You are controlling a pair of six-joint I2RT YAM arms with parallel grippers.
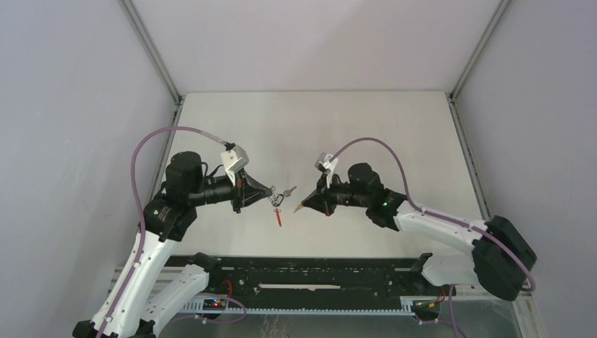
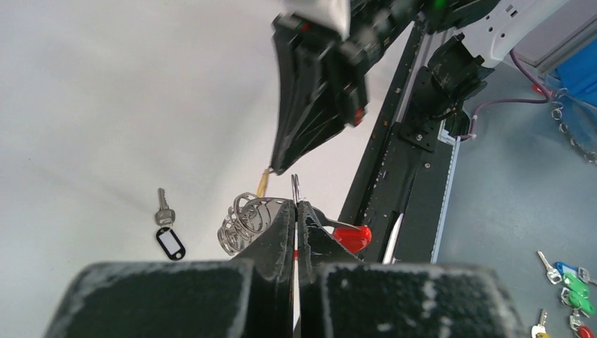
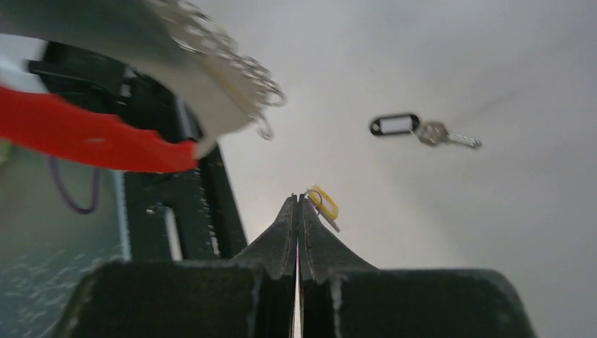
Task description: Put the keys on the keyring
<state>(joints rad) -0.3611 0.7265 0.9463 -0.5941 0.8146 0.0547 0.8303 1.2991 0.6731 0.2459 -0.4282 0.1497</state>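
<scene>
My left gripper is shut on a wire ring of the keyring, held above the table. The keyring's bunch of silver rings spreads to one side of the jaws and its red band hangs to the other. My right gripper faces it, a short gap away, shut on the key with the yellow tag. The key with the black tag lies flat on the white table, apart from both grippers.
A black rail runs along the table's near edge between the arm bases. Grey walls with metal posts close in the table. Beyond the rail, several spare coloured keys lie on a lower blue-grey surface.
</scene>
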